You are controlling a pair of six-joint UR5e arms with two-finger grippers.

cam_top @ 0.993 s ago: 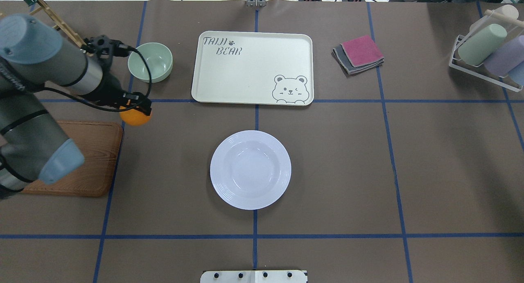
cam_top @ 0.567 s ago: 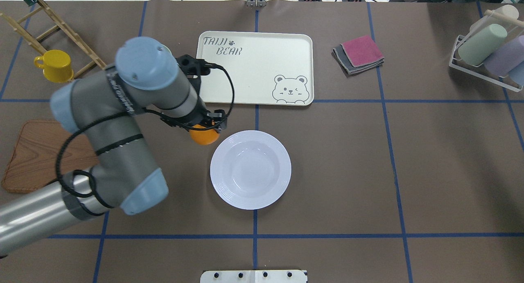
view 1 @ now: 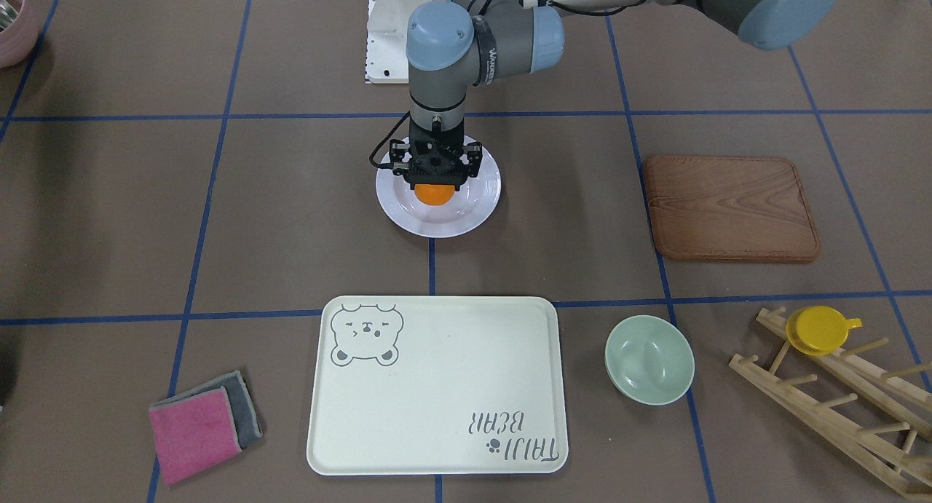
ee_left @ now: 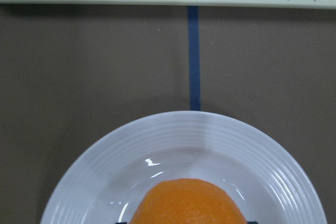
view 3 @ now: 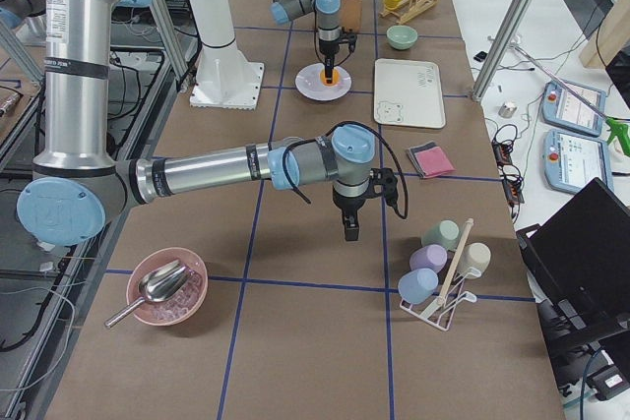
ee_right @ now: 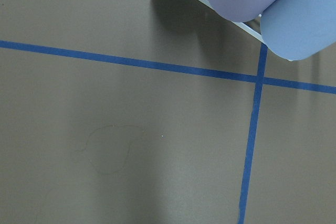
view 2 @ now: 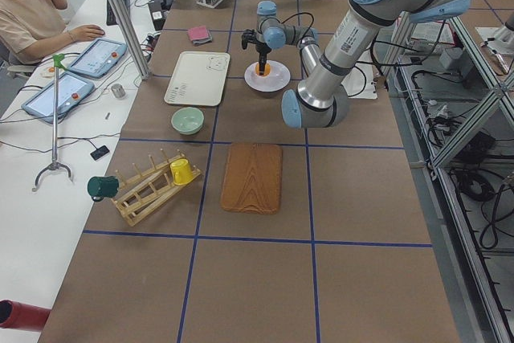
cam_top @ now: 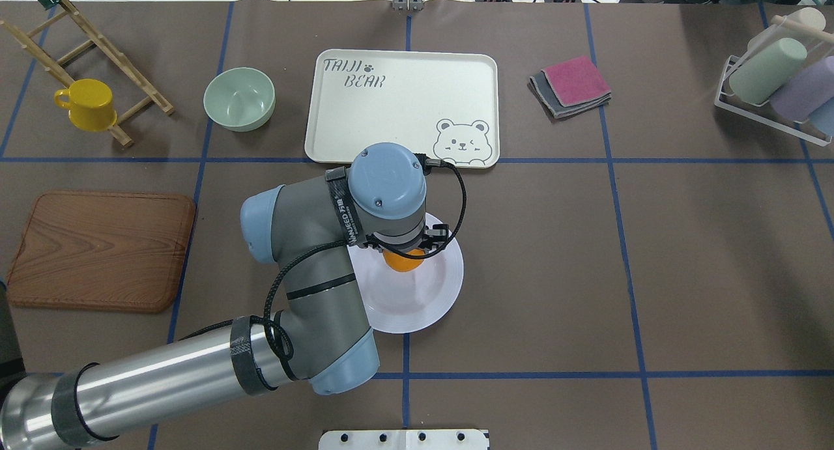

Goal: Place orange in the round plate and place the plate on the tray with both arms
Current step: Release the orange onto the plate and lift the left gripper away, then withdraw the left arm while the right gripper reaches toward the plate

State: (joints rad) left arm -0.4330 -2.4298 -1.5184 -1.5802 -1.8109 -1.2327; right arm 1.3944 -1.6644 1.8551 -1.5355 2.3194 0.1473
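Jaws of the left gripper [view 1: 434, 188] clamp the orange [view 1: 432, 196] over the round plate [view 1: 478, 197]; right gripper [view 3: 350, 231] jaws unclear.

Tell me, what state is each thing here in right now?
Orange: gripped by the left tool, over the plate's well.
Left tool: shut on the orange.
Right tool: cannot tell open or shut.
Plate: upright on the table, off the tray.
Tray: flat, nothing on it.
Bowl: upright, empty.
Cup: hung on the rack.
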